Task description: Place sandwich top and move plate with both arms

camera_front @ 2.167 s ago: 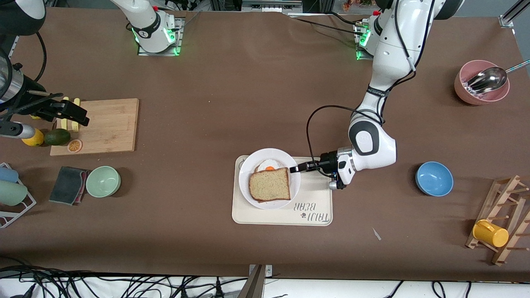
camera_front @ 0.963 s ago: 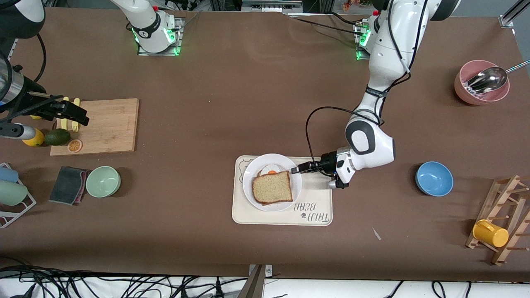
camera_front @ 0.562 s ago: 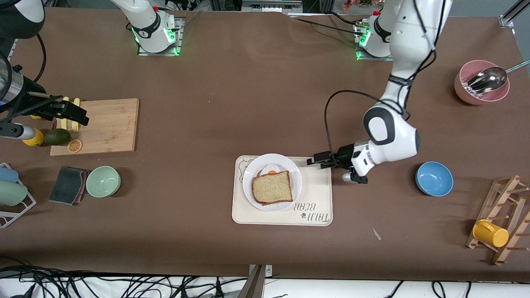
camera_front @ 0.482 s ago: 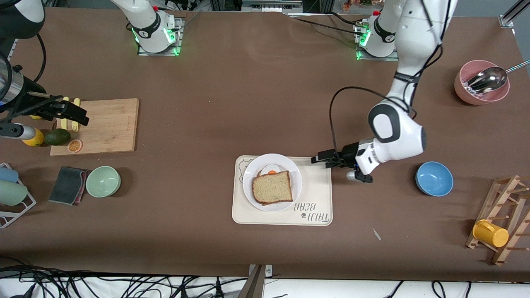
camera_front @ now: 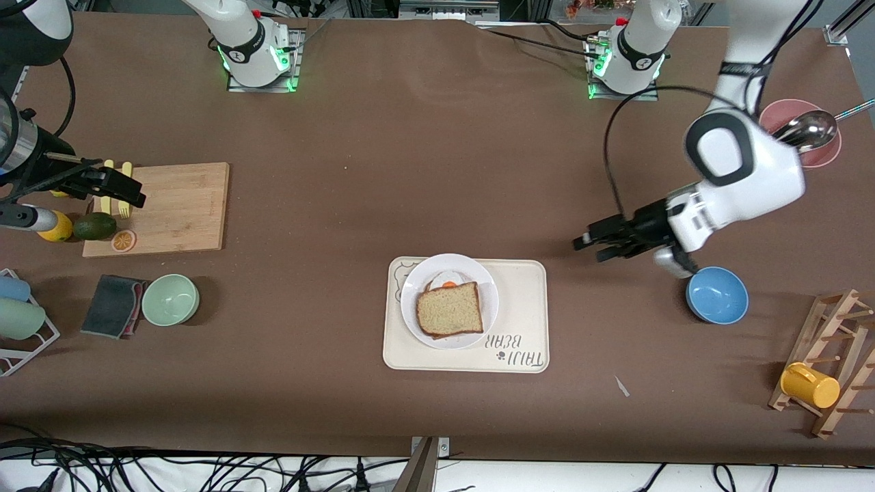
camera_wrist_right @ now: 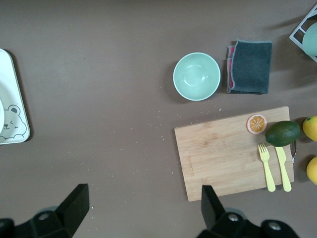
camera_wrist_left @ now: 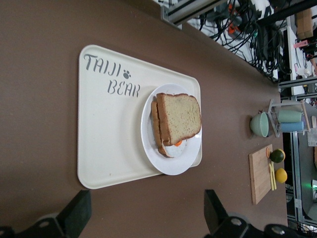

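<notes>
Since a second ago our left gripper (camera_front: 589,247) has let go of the plate's edge and pulled away toward the left arm's end of the table; its jaws now stand spread and empty over bare table beside the blue bowl (camera_front: 717,294). Well clear of those jaws, the sandwich top (camera_front: 449,309) lies on the egg slice on the plate (camera_front: 413,285), and the plate sits on the bear-print tray (camera_front: 519,321). We judge both parts done — bread placed, plate set down — with only the retreat left. Our right gripper (camera_front: 116,190) waits over the cutting board (camera_front: 181,205), jaws spread wide with nothing between them. From the left wrist view we see the lower slice (camera_wrist_left: 155,126) under the top one, which the front view barely shows; the right wrist view shows the tray's printed bear (camera_wrist_right: 11,123)
</notes>
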